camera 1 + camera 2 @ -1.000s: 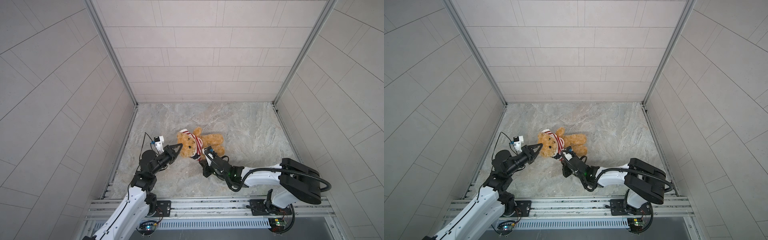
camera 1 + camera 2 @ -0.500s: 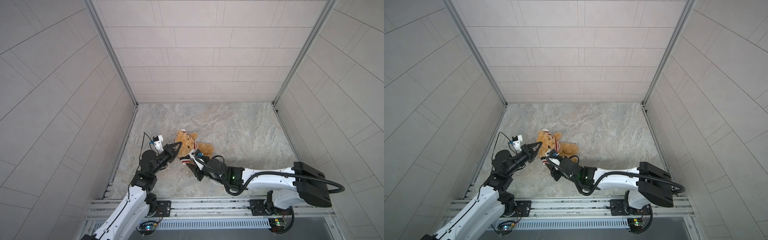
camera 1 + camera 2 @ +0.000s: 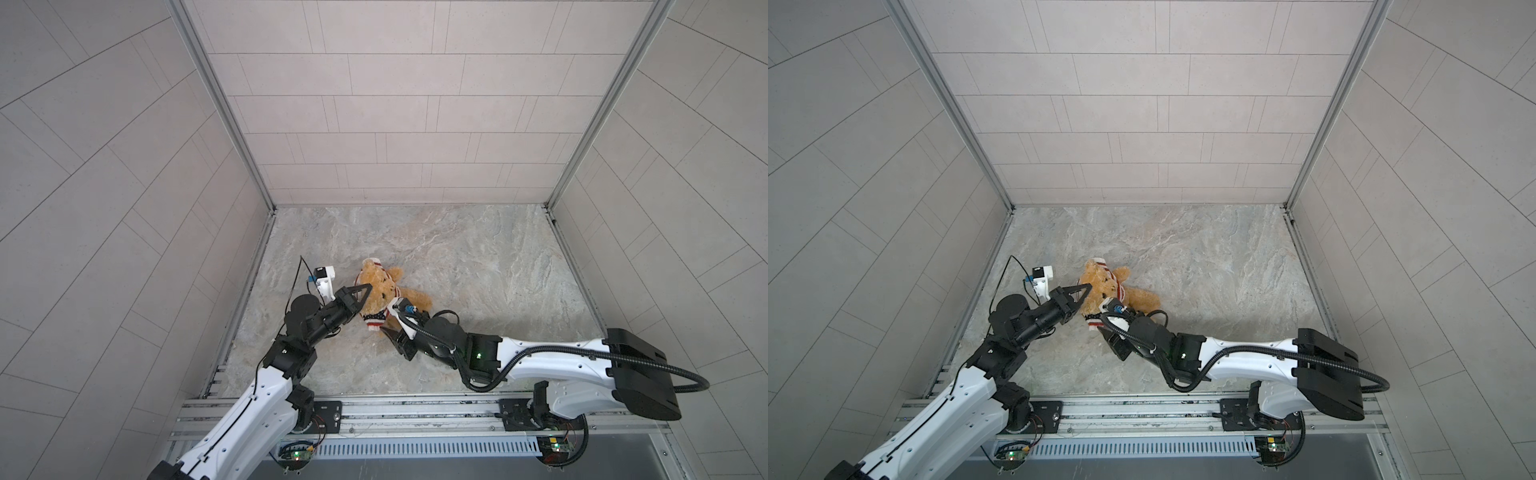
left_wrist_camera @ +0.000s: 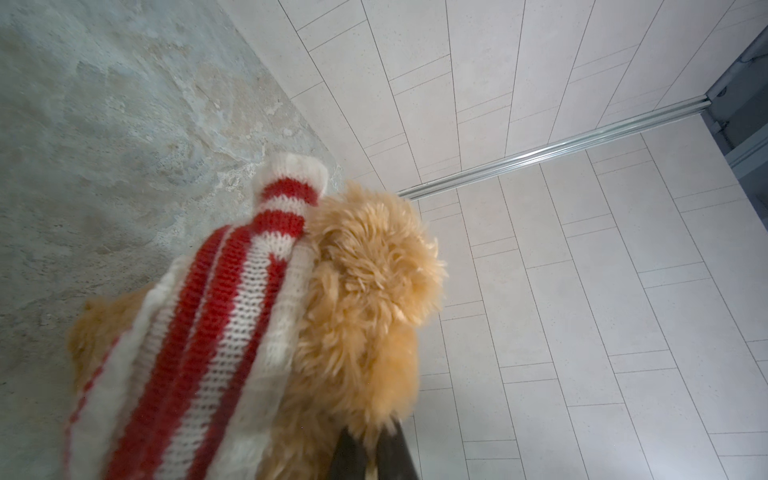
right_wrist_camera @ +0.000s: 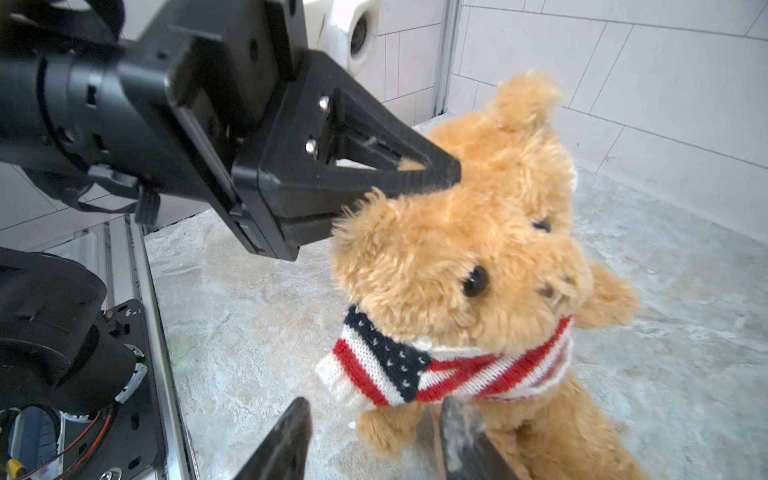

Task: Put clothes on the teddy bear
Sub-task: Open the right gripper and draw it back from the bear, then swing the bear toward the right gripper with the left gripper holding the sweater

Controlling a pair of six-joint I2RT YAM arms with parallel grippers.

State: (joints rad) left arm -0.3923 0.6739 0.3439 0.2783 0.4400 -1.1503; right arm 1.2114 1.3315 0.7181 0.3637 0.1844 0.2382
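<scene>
Teddy bear (image 3: 380,291) propped head-up from the left fingers (image 3: 366,288), pinched shut on fur by its ear; its body runs down from there toward the right arm, legs on the tabletop (image 3: 478,270). Right fingers (image 3: 390,333) part open, empty, just below the striped sweater (image 5: 415,370) bunched at the neck, so probably best placed to tug it down; bare surface all round
</scene>
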